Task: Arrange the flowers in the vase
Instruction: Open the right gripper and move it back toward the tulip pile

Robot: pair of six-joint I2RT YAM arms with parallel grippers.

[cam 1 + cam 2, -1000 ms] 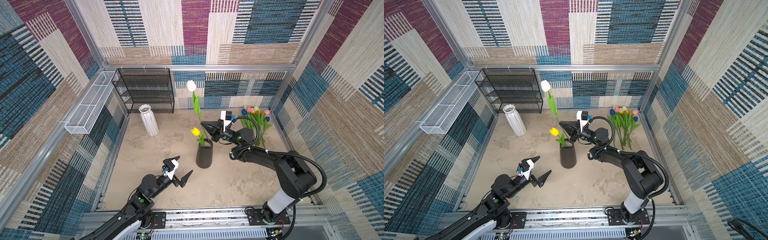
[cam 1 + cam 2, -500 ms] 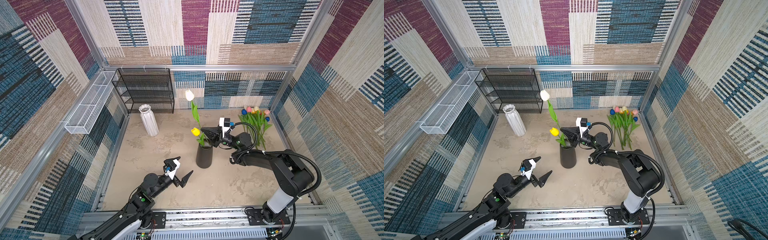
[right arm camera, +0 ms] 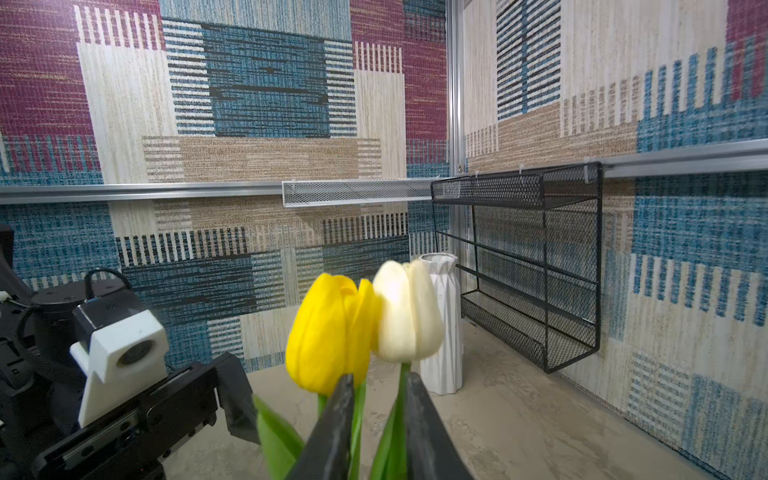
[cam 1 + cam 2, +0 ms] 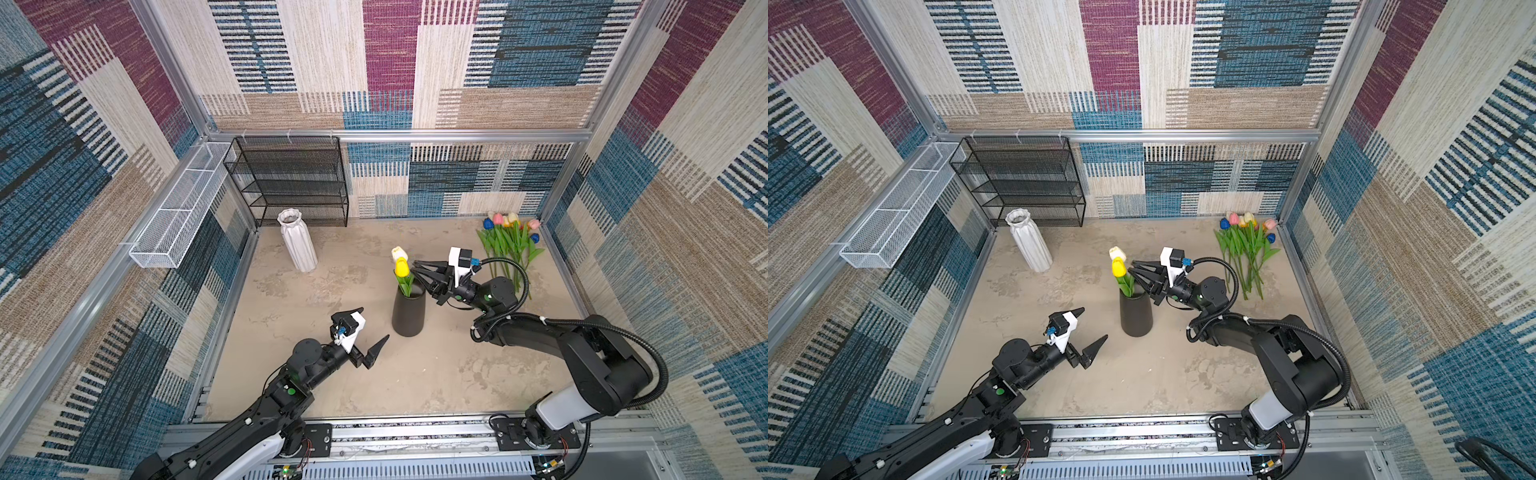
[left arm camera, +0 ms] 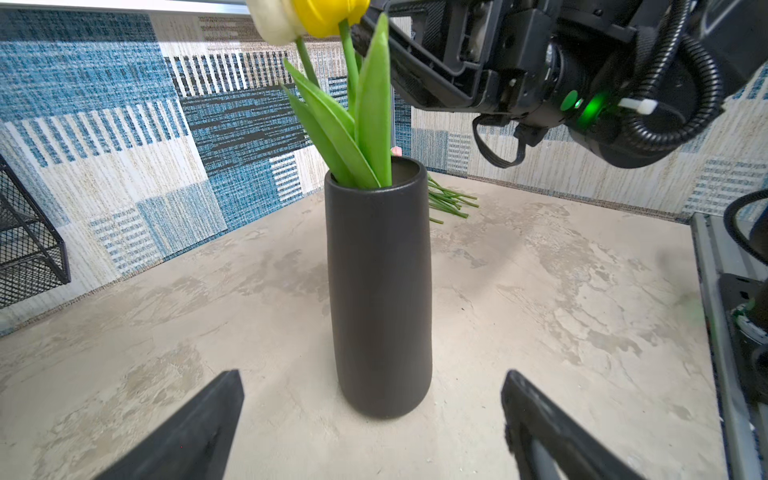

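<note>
Jaws of the right end effector (image 3: 380, 376) stand narrowly parted around the stem of the cream tulip (image 3: 409, 309) in the black vase (image 5: 378, 282), seemingly to free it; left end effector (image 4: 373, 323) gapes wide, empty.

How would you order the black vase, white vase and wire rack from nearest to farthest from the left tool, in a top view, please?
1. Black vase: right before the left tool, centre.
2. White vase: farther back, on the left.
3. Wire rack: rearmost, behind the white vase.
</note>
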